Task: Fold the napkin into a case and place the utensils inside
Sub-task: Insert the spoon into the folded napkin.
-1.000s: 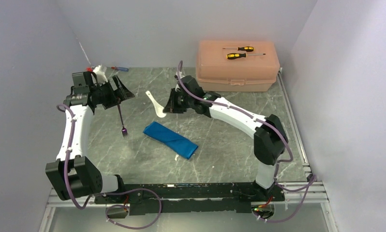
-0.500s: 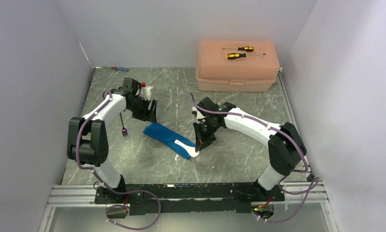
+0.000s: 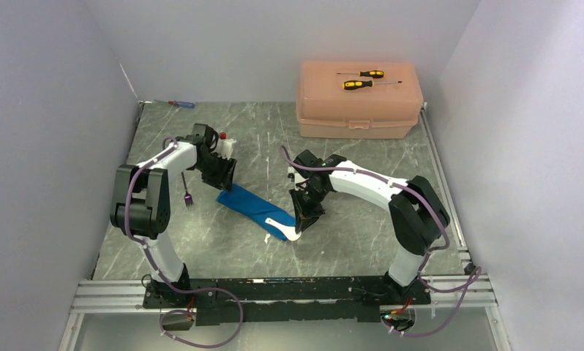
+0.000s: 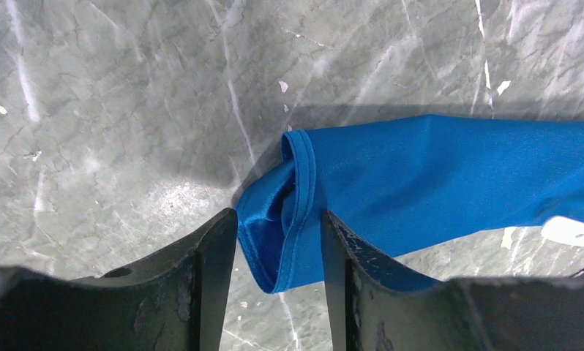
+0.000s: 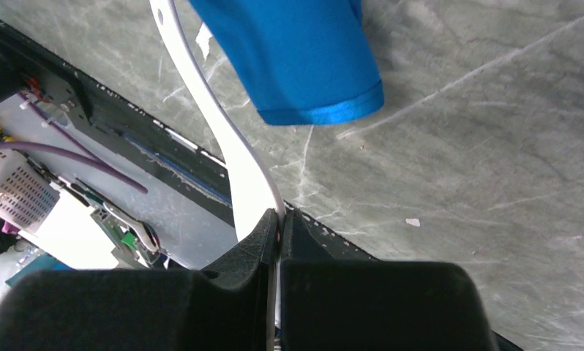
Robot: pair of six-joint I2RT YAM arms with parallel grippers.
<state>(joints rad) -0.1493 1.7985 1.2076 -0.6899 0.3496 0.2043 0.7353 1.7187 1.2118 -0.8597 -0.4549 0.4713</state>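
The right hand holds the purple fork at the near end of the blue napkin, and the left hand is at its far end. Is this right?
No: the right hand holds the white spoon, not the purple fork, at the near end of the blue napkin, as the right wrist view shows. The fork lies on the table; the left hand is at the napkin's far end.

I count one blue napkin [image 3: 254,206], its end between the fingers of my left claw [image 3: 223,179], one white spoon [image 3: 282,223] gripped in my right claw [image 3: 301,221], and one purple fork [image 3: 186,191] just left of my left claw. Far beyond my right claw is one peach box [image 3: 355,126] with two yellow-and-black screwdrivers [image 3: 362,73] [image 3: 369,83] on it. Far beyond my left claw is one small blue screwdriver [image 3: 179,104].
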